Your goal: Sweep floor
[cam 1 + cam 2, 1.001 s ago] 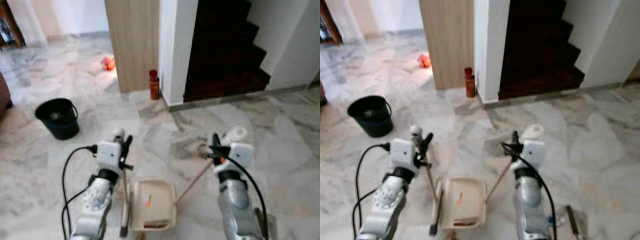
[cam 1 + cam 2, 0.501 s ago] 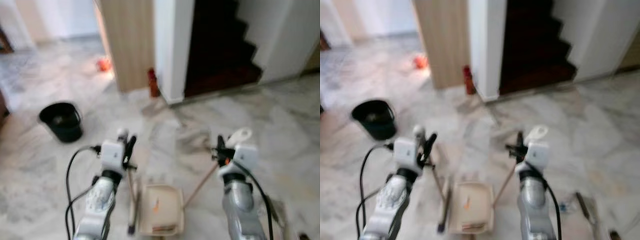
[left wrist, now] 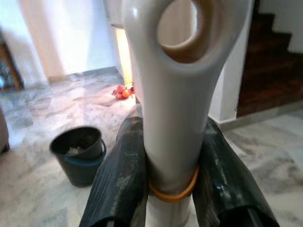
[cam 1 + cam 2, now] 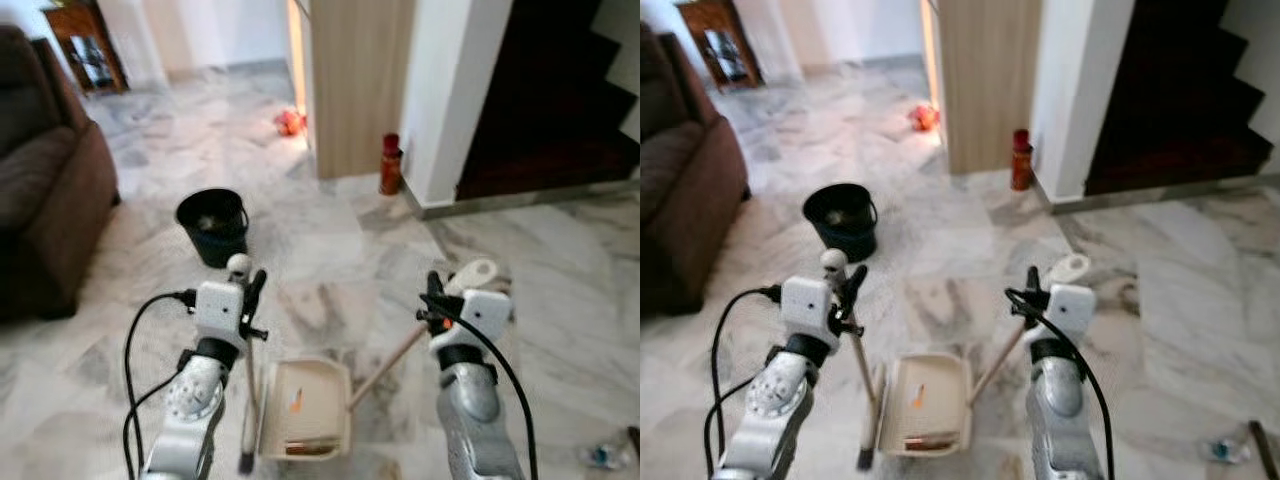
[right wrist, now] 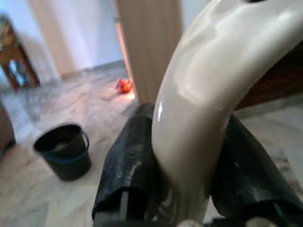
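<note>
Marble floor (image 4: 330,250), pale with grey veins, spreads out ahead of you, with a wood-panelled pillar (image 4: 355,85) and a dark staircase (image 4: 560,110) beyond it. You have a brown sofa (image 4: 45,190) at the far left, and a black bucket (image 4: 213,226) stands on the floor in front of it, well apart from your arms. A red bottle (image 4: 390,165) stands at the foot of the pillar, and a small orange object (image 4: 289,123) lies further back on the floor.

Your left claw (image 4: 250,300) is clenched around the white handle top of the broom (image 3: 173,94); in the left wrist view the 2 black fingers (image 3: 120,179) press on either side of that handle, just above an orange band. The broom's stick runs down from the claw to the floor beside the dustpan (image 4: 303,405).

Your right claw (image 4: 432,300) is closed around the curved white handle of the dustpan, with its fingers (image 5: 130,156) clamped on both sides in the right wrist view. From there the wooden stick slants down and to your left to the beige pan, which sits on the floor between your 2 arms. Inside the pan you can see a small orange scrap and some brownish debris along its near edge.
</note>
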